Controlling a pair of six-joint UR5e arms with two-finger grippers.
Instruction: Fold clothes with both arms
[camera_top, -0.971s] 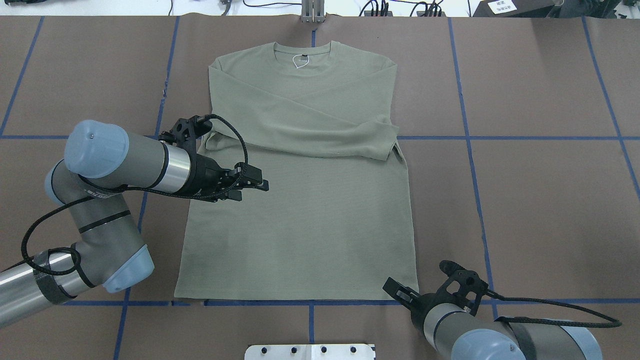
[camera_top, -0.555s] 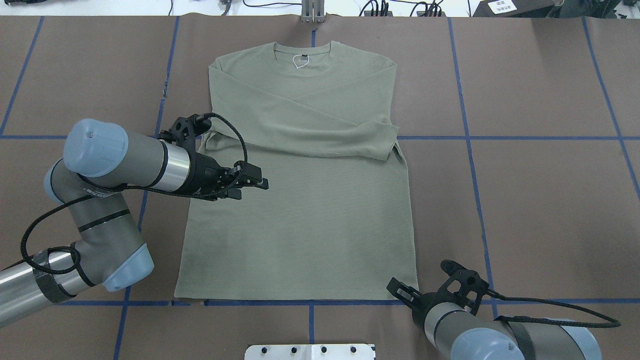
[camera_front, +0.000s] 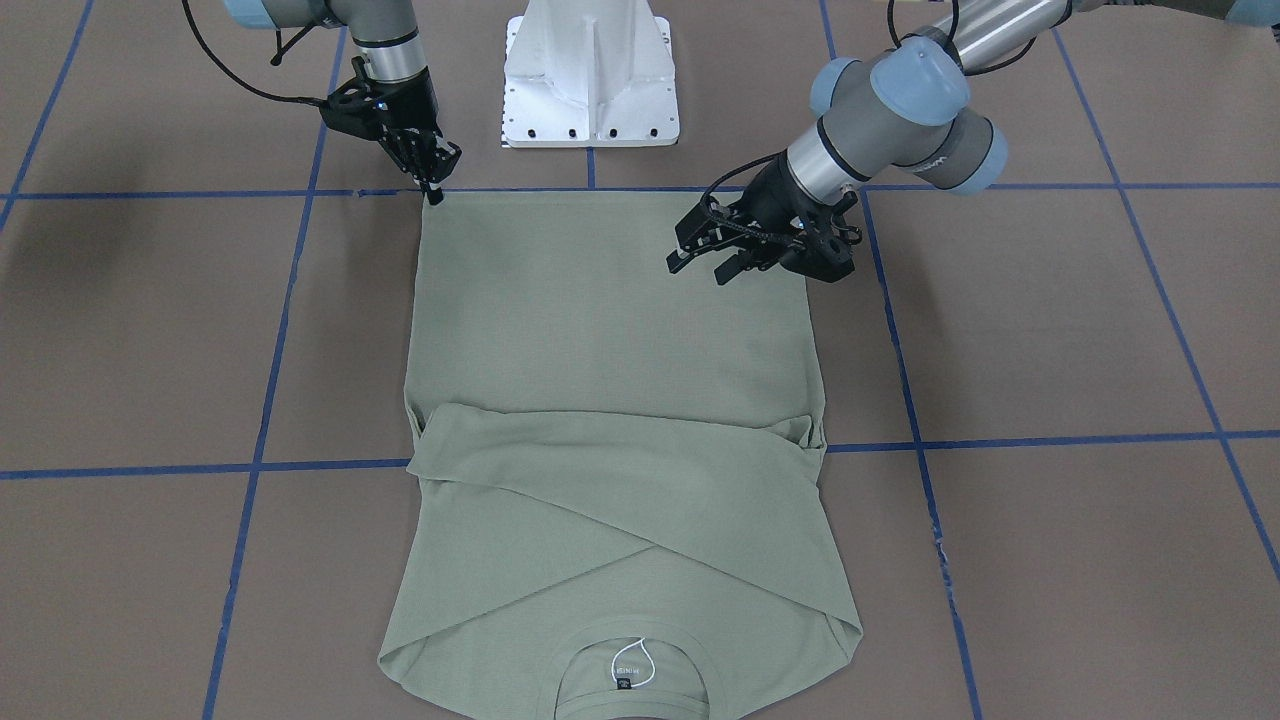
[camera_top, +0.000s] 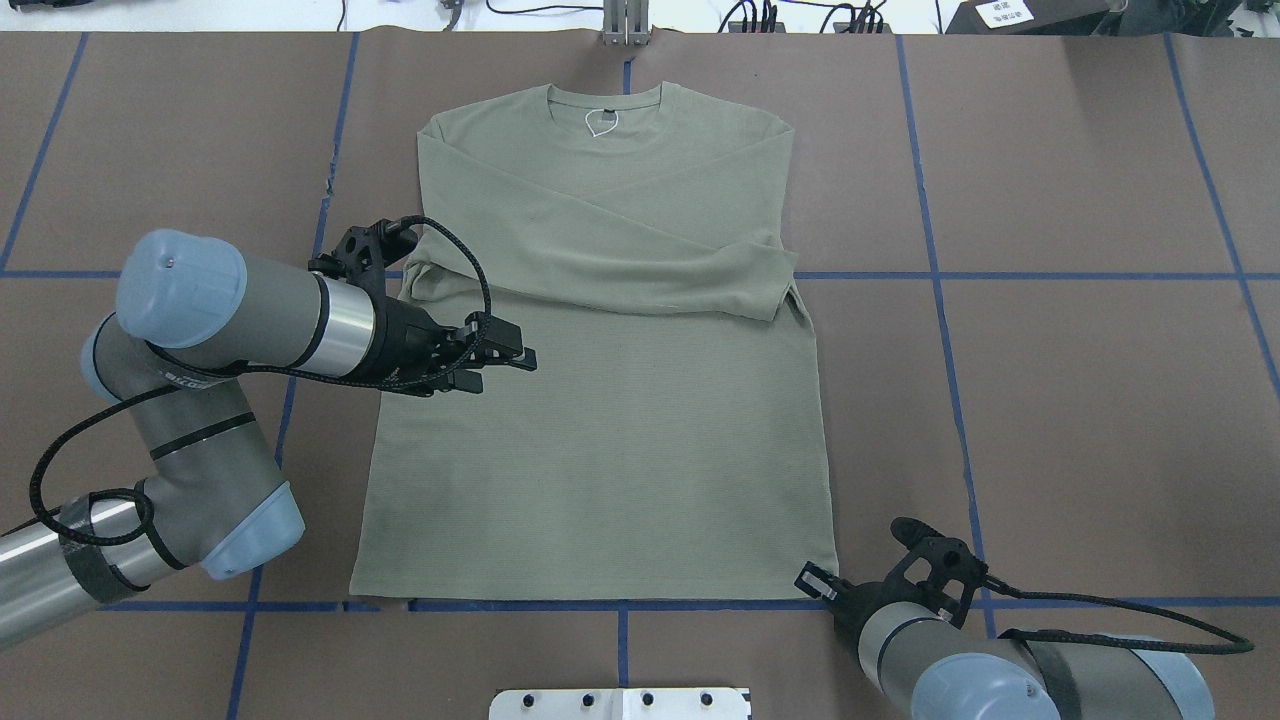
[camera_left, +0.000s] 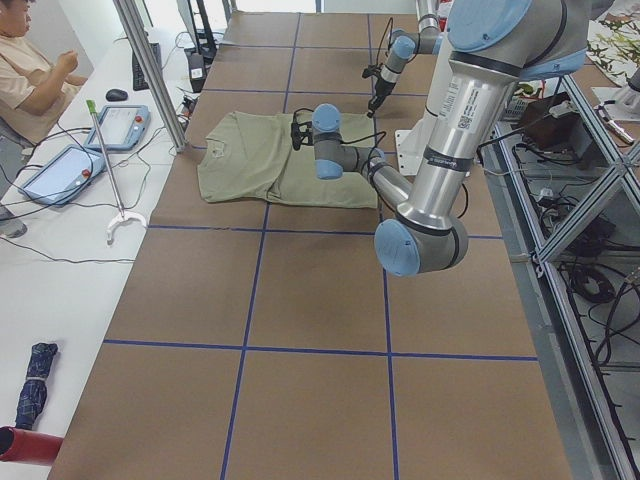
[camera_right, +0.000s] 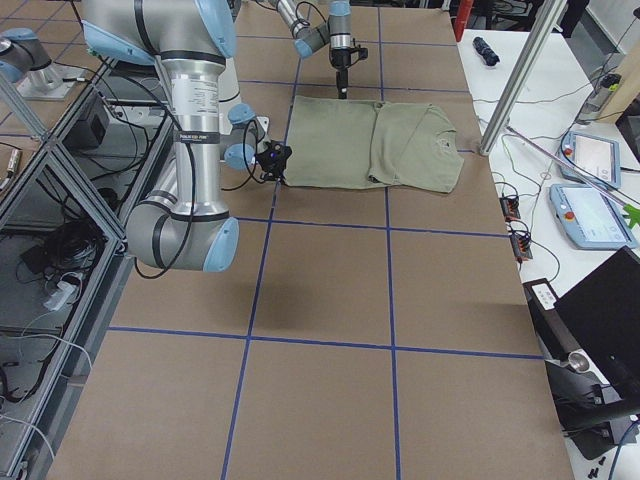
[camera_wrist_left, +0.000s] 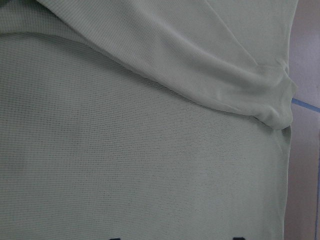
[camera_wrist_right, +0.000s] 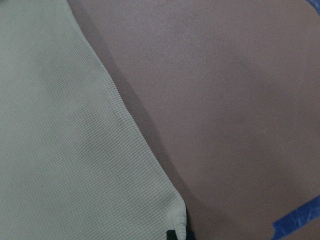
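Finely waffled knit shirt (camera_top: 600, 480) — flat, sleeves (camera_top: 640, 265) crossed

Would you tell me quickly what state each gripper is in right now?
Left gripper: open, empty, over the shirt.
Right gripper: closed at the shirt's hem corner; grip on cloth cannot be told.

Green shirt (camera_left: 250, 160) flat on table (camera_left: 300, 290), seated operator (camera_left: 25, 80)

Sage-green shirt (camera_top: 600, 450) lies flat at frame centre, collar at top, sleeves crossed over chest. Left gripper (camera_top: 508, 368) hovers over its left side; right gripper (camera_top: 818, 581) at lower-right hem corner.
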